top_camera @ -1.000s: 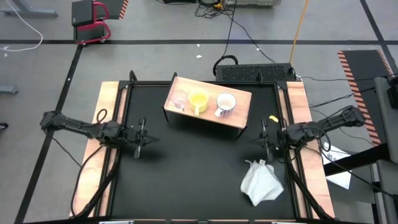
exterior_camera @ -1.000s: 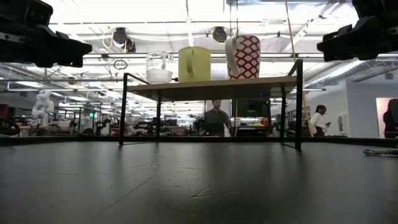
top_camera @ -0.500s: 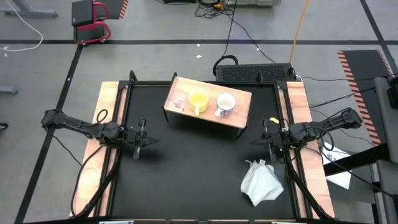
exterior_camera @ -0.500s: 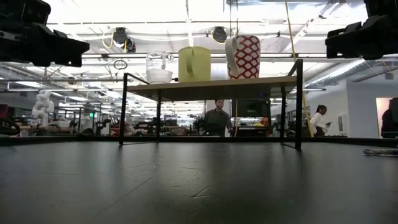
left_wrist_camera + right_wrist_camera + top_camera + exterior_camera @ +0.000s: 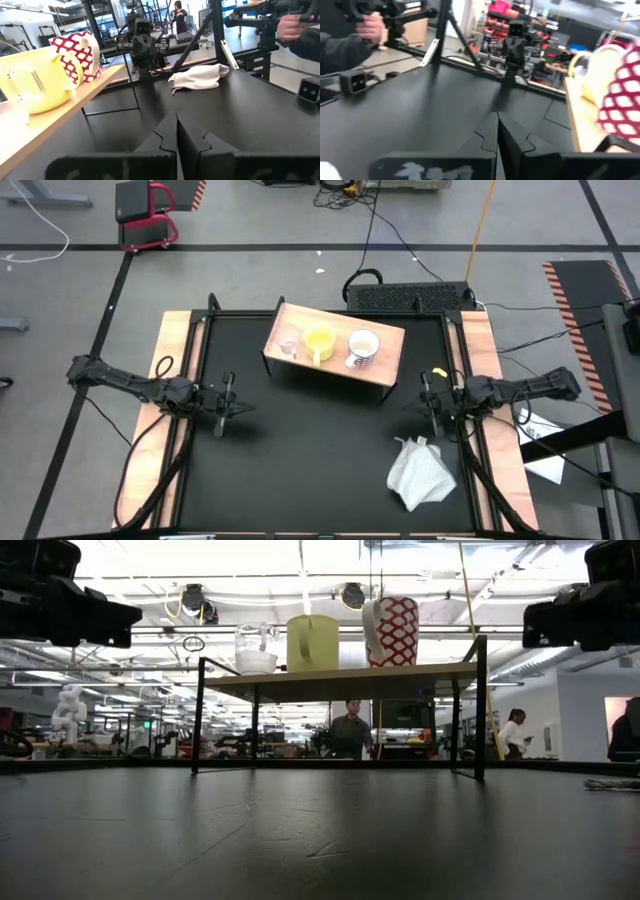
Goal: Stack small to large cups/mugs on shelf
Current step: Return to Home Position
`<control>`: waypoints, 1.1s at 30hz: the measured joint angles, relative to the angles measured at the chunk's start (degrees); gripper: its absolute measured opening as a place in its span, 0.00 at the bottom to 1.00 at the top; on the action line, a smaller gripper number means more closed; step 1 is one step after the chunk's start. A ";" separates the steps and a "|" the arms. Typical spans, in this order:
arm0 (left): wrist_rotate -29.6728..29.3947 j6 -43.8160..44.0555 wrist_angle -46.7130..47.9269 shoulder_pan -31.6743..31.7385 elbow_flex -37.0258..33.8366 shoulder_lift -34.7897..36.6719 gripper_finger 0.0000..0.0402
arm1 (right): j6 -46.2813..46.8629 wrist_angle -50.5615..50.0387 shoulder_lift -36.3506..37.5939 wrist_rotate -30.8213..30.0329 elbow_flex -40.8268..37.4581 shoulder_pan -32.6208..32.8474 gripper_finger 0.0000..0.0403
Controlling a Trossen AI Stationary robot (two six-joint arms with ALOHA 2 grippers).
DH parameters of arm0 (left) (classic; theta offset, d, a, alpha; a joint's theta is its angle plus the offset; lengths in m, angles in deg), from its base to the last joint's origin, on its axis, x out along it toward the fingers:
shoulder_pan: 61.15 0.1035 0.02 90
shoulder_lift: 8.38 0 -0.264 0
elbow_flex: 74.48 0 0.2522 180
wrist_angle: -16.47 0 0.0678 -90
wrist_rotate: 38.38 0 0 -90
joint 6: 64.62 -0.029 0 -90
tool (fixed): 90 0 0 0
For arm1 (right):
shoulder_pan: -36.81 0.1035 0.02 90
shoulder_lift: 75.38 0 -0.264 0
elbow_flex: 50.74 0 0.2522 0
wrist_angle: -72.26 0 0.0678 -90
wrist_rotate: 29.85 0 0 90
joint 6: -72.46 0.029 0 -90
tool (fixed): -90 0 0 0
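Observation:
The wooden shelf stands on dark legs at the table's far middle. Three cups stand in a row on their bases on it: a clear glass cup on the left, a yellow mug in the middle and a white mug with a red pattern on the right. My left gripper hovers shut near the table's left edge, pointing level toward the middle. My right gripper hovers shut near the right edge, facing it. Both are clear of the shelf and hold nothing.
A crumpled white cloth lies on the black table top near the front right. A person's hand holds a control arm beyond the table. People stand far off in the room.
My right arm has lowered, and its gripper has sunk a little while staying shut and level. The cups and the shelf have kept their places.

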 joint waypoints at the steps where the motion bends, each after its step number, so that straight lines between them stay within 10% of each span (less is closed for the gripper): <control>1: 0.00 0.11 0.12 0.02 0.00 0.00 0.01 | -0.46 -0.08 0.00 1.41 -0.01 -0.78 0.00; 21: -9.06 -0.37 0.25 2.26 0.00 -0.06 0.01 | 3.21 2.96 -1.94 8.74 -0.24 -15.35 0.00; 33: -1.92 -1.36 -3.09 6.52 0.02 -0.07 0.00 | 5.47 13.72 -11.33 11.67 -0.28 -17.24 0.00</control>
